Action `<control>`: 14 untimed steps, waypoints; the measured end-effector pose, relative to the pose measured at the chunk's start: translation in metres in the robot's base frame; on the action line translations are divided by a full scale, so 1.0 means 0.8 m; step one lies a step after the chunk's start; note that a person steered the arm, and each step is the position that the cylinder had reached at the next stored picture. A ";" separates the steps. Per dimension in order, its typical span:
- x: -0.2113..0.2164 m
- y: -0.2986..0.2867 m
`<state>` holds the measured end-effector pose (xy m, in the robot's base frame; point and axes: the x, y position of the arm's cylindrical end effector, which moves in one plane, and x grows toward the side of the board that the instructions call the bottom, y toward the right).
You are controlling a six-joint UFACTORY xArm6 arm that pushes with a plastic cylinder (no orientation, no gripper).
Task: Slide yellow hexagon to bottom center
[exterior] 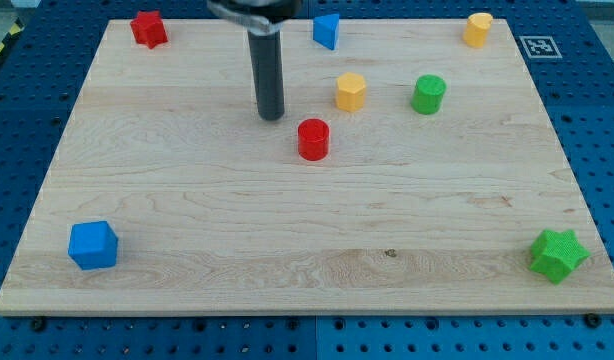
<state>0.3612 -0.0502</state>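
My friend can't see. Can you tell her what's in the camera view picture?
My tip rests on a wooden board, left of the yellow hexagon and apart from it. A red cylinder stands just below and between them.

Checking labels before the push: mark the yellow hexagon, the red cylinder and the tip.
yellow hexagon (351, 91): camera view, middle of its top face.
red cylinder (313, 138): camera view, centre of its body.
my tip (272, 116): camera view, rod's very end, left of the hexagon.

My tip rests left of the yellow hexagon.
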 end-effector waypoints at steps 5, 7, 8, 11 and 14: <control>-0.049 0.117; 0.004 0.133; 0.029 0.153; 0.115 0.161; 0.154 0.216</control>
<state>0.4842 0.1222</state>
